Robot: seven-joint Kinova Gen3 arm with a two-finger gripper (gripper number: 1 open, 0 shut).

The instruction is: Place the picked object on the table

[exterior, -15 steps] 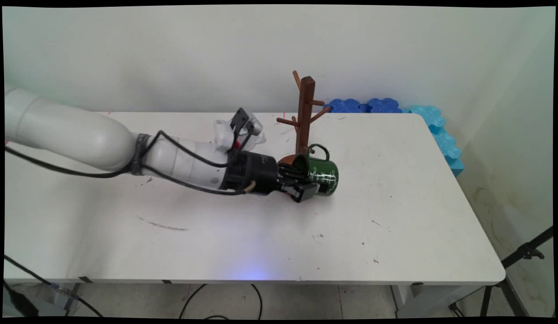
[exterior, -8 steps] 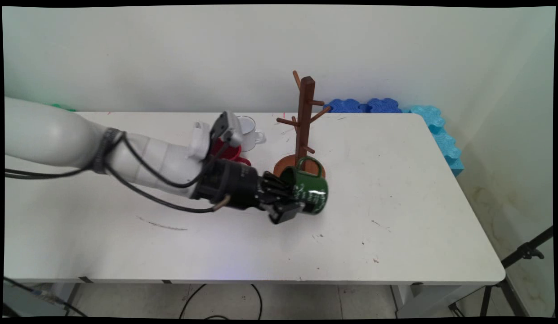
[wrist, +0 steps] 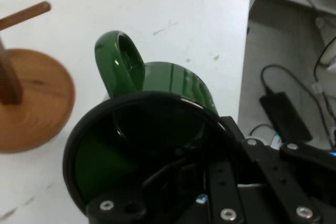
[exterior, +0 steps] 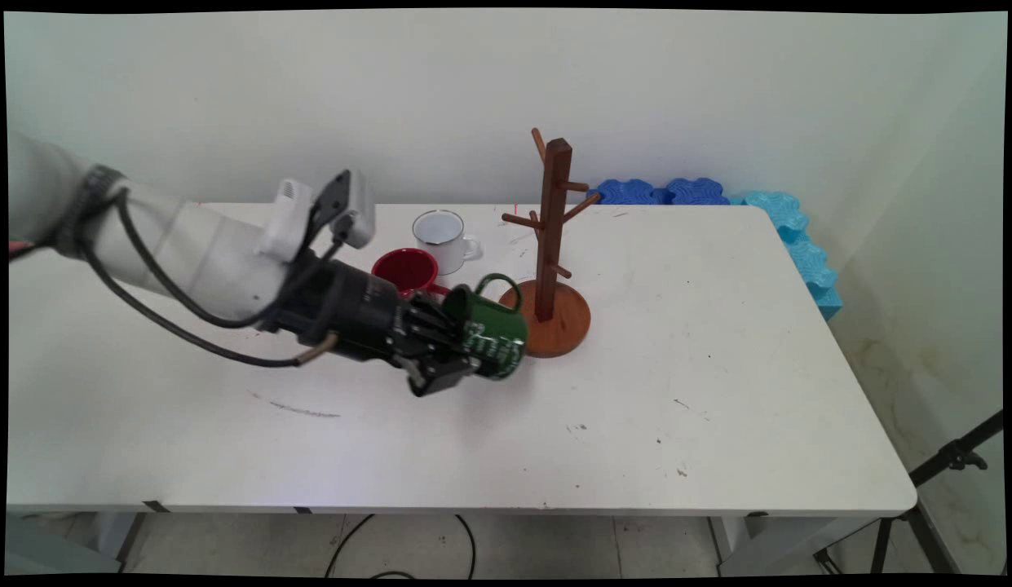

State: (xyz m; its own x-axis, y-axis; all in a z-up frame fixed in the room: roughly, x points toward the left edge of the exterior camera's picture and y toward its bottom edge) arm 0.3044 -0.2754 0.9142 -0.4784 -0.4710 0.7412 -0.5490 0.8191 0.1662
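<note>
The tool (exterior: 461, 359) grips the green mug (exterior: 489, 334) by its rim, tilted above the counter (exterior: 718, 367), left of the rack (exterior: 554, 269); red mug (exterior: 404, 271) behind.

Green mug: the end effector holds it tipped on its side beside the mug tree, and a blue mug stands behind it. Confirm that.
Wrong on one count: the mug behind the green mug is red, not blue, as the main view shows. The end effector does hold it tipped beside the mug tree.

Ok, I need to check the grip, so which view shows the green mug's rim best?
The hand view: the mug's dark rim fills the frame, one pincer finger inside it, one outside. The main view shows the whole mug tilted on its side, held beside the rack, its rim mostly hidden.
</note>
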